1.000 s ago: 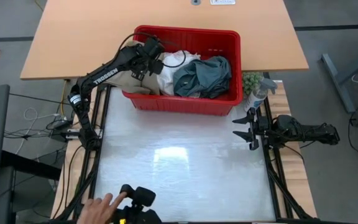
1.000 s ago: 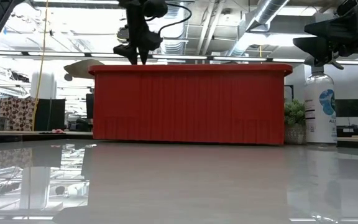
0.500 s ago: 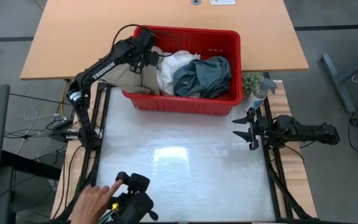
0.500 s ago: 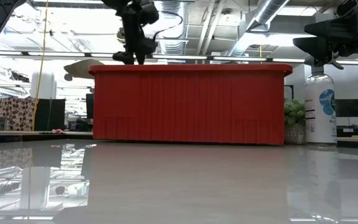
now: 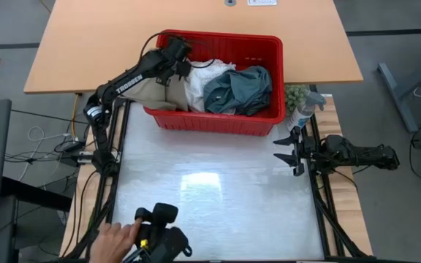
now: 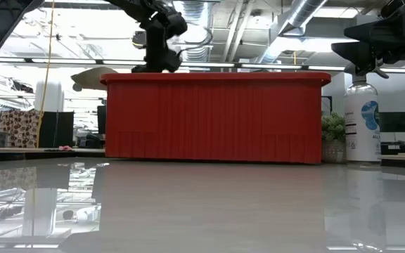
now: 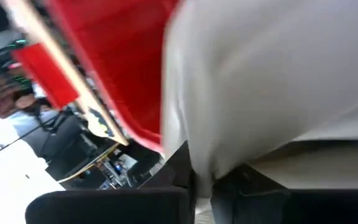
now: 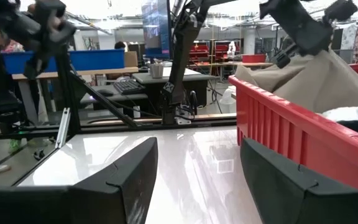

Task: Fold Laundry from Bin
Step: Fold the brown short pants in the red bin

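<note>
**Left arm reaches into red bin as laundry waits to be folded**

From above: the bright red bin (image 5: 218, 120) sits at the far edge of the white work table (image 5: 218, 197), holding the laundry: a beige-khaki garment (image 5: 152, 91) spilling over the bin's left rim, a white garment (image 5: 199, 77) in the middle and a dark teal-green garment (image 5: 240, 89) to the right. The left gripper (image 5: 182, 60) is over the bin's far left corner, right at the beige and white cloth; whether its fingers are spread or pinching cannot be told from here. The right gripper (image 5: 289, 152) waits at the table's right edge, fingers spread and empty, near a spray bottle (image 5: 307, 108) and a small green plant (image 5: 295, 95). A person's hand (image 5: 112, 237) rests on a dark controller (image 5: 159, 232) at the near edge.

At table height: the bin's front wall hides the clothes; the left arm dips just above the rim.

Left wrist: light beige cloth fills the right half of the frame against the red wall; the fingers' hold is not clear.

Right wrist: open fingers frame bare tabletop, the bin beside them.

The garments look light, limp and prone to tangle; a pinch on a raised fold or hem of the top piece seems the surest hold
</note>
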